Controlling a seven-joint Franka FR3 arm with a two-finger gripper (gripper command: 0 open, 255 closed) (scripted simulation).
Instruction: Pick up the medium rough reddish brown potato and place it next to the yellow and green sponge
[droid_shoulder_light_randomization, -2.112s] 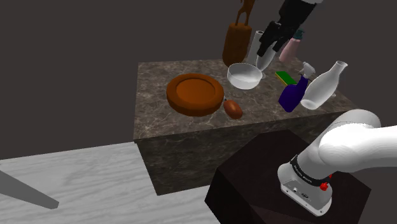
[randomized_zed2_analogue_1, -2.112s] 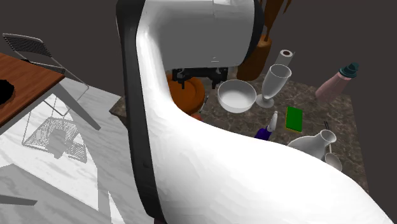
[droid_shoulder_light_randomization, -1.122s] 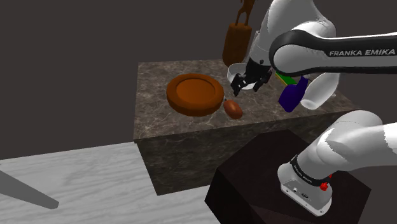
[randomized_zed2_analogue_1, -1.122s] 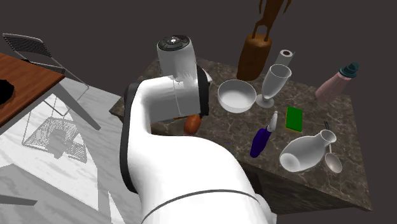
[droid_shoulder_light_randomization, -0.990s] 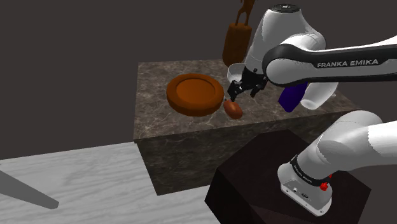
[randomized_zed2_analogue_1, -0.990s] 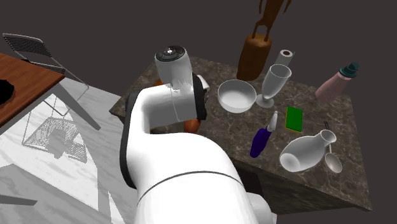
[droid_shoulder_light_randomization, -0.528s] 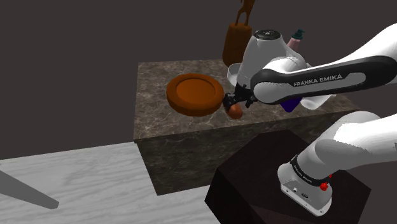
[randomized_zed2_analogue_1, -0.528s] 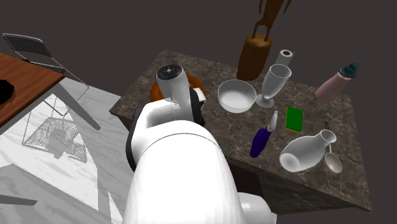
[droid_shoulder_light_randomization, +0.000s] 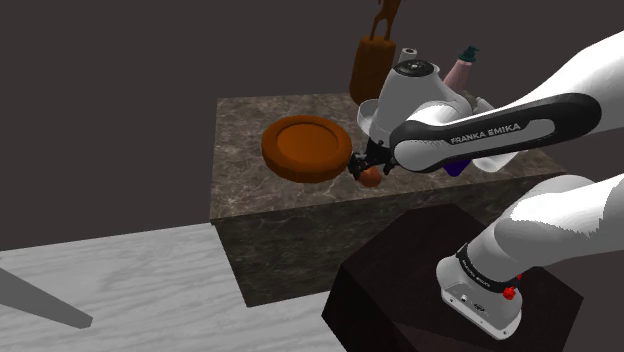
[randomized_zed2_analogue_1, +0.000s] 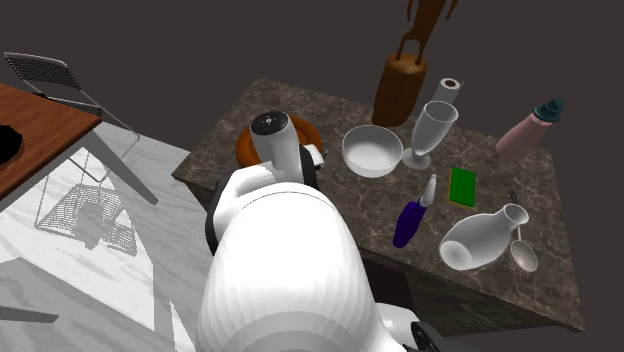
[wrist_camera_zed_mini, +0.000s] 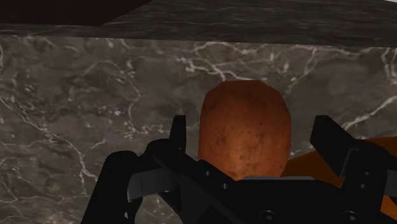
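The reddish brown potato (wrist_camera_zed_mini: 245, 130) lies on the dark marble counter (droid_shoulder_light_randomization: 255, 185), close to an orange-brown plate (droid_shoulder_light_randomization: 305, 147). My gripper (wrist_camera_zed_mini: 251, 124) is open and low over the potato, one black finger on each side, with a gap between each finger and the skin. In the shoulder view the gripper (droid_shoulder_light_randomization: 368, 164) sits right on top of the potato (droid_shoulder_light_randomization: 371, 179), near the counter's front edge. The green sponge (randomized_zed2_analogue_1: 463, 186) lies flat further along the counter, between a purple spray bottle (randomized_zed2_analogue_1: 410, 220) and a pink bottle (randomized_zed2_analogue_1: 527, 130).
A white bowl (randomized_zed2_analogue_1: 372, 150) and a stemmed glass (randomized_zed2_analogue_1: 433, 128) stand behind the potato. A white vase (randomized_zed2_analogue_1: 480, 240) lies near the sponge. A brown wooden holder (droid_shoulder_light_randomization: 372, 65) stands at the back. A wire chair (randomized_zed2_analogue_1: 70, 95) is on the floor.
The arm swung in from the back of the counter and came down over the potato. In the last half second the gripper sank a little lower around it.
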